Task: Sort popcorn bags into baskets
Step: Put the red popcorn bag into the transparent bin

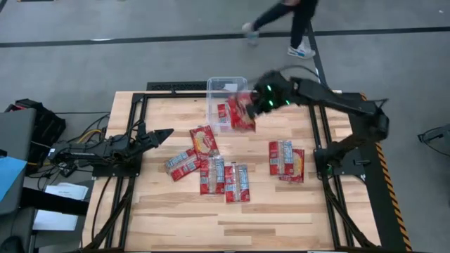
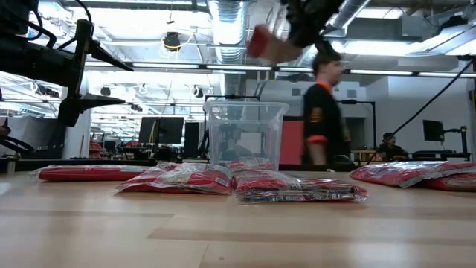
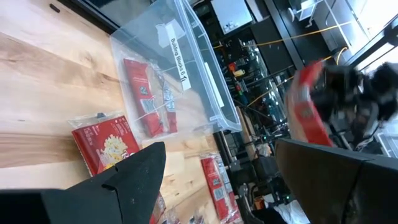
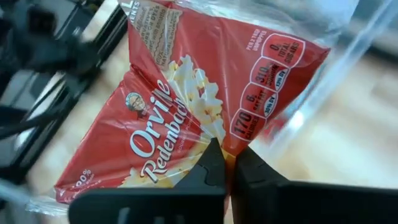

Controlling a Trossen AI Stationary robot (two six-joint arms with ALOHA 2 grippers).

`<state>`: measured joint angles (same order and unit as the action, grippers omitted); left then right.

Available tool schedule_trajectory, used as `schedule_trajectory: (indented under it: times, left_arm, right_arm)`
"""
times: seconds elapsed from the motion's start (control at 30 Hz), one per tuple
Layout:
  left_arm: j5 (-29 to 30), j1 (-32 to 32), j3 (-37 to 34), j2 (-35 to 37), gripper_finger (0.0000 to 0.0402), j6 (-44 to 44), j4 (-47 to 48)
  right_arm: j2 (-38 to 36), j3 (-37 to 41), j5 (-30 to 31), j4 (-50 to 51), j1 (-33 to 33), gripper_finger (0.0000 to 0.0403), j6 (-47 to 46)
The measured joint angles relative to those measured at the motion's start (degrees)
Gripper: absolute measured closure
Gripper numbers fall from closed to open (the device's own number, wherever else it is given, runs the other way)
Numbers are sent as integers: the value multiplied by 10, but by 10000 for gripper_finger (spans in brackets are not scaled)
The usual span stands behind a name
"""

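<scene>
My right gripper (image 1: 259, 104) is shut on a red popcorn bag (image 4: 199, 99) and holds it high over the near right corner of the clear bin (image 1: 226, 97). In the low view this bag (image 2: 266, 43) is well above the bin's rim (image 2: 245, 106). One red bag (image 1: 222, 113) lies flat inside the bin. Several more bags lie flat on the table, among them one (image 1: 204, 139) just in front of the bin and two (image 1: 287, 160) toward the right. My left gripper (image 1: 167, 133) is open and empty at the table's left side. My right gripper pinches the bag by one edge (image 4: 231, 144) between its two fingers. The bag is lifted clear of the table and the bin, and in the low view it is tilted beside the fingers.
A group of three bags (image 1: 223, 177) and one more (image 1: 182, 164) lie in the middle of the table. A black frame (image 1: 137, 105) runs along the table's left, far and right sides. A person (image 2: 324, 112) walks behind the table's far edge.
</scene>
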<state>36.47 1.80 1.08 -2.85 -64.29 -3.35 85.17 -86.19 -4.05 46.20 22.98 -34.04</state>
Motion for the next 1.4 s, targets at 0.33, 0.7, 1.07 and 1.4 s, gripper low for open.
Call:
schedule_trajectory:
  times: [0.33,0.7,1.07,1.4]
  left_arm:
    - [-1,0,0,0,109,0,0]
    - [-12,0,0,0,109,0,0]
    - [-12,0,0,0,109,0,0]
    - [-12,0,0,0,109,0,0]
  right_arm:
    - [191,-158,-38,0,89,388,126]
    - [287,-172,-39,-5,94,378,144]
    - [305,-172,-16,-6,94,320,137]
    - [299,-205,-20,50,111,196,136]
